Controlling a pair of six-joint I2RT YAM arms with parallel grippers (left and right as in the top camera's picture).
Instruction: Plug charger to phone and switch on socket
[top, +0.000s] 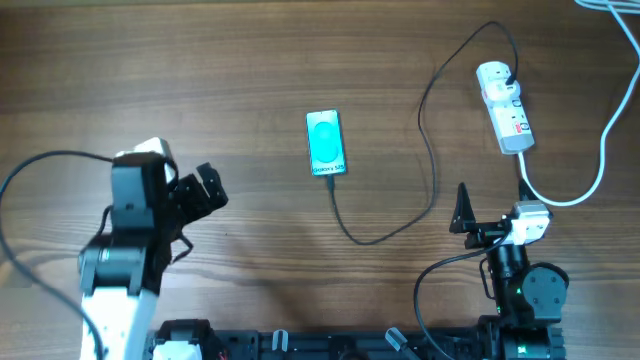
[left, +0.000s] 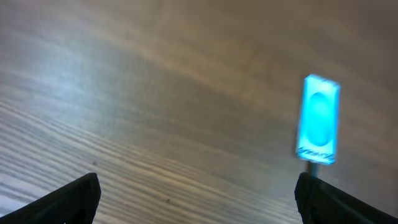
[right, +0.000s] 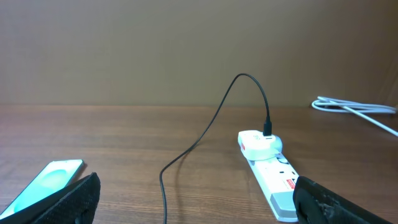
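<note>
**A:** Overhead first. The phone (top: 325, 143) lies mid-table, and the charger (top: 432, 170) loops from the phone's near end away to the socket (top: 505, 108), well apart from the phone on your right arm's side. From up here you can't tell whether the plug tip is seated or only touching the phone.

**B:** The left gripper (top: 207, 190) sits well clear of the phone. The right gripper (top: 465, 215) hangs near the cable loop. Swing it carelessly toward the socket and you could snag that loop and drag the phone.

**A:** Left wrist view: jaws spread wide with nothing between them. The phone (left: 319, 120) is ahead but blurred, so its port is unreadable.

**B:** Right wrist view: jaws wide apart here too, and empty. The phone (right: 46, 183) is cut off at the frame's lower corner. The socket (right: 277, 174) lies beyond the phone, barely overlapped in view by your finger. You can see the red marks, but you can't tell whether it's on or off. Nothing pins the strip, so if you press off-centre, it may skate.
</note>
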